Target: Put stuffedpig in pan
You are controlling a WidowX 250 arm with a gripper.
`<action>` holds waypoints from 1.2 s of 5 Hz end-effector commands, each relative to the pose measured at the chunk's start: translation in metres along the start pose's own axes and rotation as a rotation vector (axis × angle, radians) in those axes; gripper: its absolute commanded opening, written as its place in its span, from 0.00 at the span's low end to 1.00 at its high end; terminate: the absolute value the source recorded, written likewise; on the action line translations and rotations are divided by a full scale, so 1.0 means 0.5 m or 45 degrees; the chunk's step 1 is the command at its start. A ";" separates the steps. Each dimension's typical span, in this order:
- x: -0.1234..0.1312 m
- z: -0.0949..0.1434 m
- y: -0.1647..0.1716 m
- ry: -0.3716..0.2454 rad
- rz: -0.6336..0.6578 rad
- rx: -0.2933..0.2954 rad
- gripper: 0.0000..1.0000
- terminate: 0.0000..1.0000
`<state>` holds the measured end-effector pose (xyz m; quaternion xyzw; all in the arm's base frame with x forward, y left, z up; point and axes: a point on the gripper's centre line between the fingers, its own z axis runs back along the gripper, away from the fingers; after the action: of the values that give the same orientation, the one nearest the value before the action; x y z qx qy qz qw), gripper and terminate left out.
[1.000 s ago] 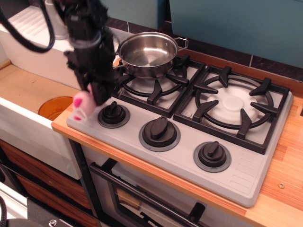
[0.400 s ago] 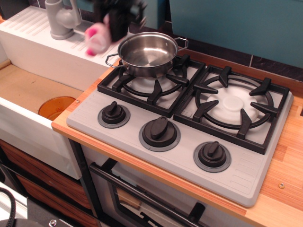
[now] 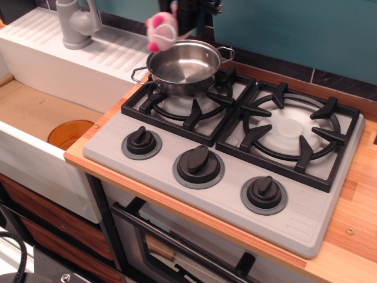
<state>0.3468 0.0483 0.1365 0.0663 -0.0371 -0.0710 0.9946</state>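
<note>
The stuffedpig (image 3: 161, 31) is a pale pink plush with hot-pink parts. It hangs in the air at the top of the view, just above the left rim of the pan (image 3: 184, 68). The pan is a shiny steel pot with two loop handles, standing empty on the back left burner grate. My gripper (image 3: 184, 20) is the dark shape at the top edge, shut on the stuffedpig's right side. Most of the gripper is cut off by the frame.
The stove (image 3: 224, 159) has two black burner grates and three black knobs (image 3: 199, 165) along the front. To the left is a white sink unit with a grey faucet (image 3: 75, 23) and an orange bowl in it. A wooden counter (image 3: 353, 236) surrounds the stove.
My gripper lifted the stuffedpig from the stove's front left corner, up and back, then right, to just above the pan's left rim.
</note>
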 end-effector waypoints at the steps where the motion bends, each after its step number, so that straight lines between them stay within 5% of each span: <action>1: 0.075 0.010 -0.003 -0.098 -0.029 -0.006 0.00 0.00; 2: 0.086 0.017 0.003 -0.087 -0.059 -0.018 1.00 0.00; 6: 0.114 0.046 0.005 -0.129 -0.086 0.001 1.00 0.00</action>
<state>0.3980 0.0394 0.1351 0.0579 -0.0481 -0.1085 0.9912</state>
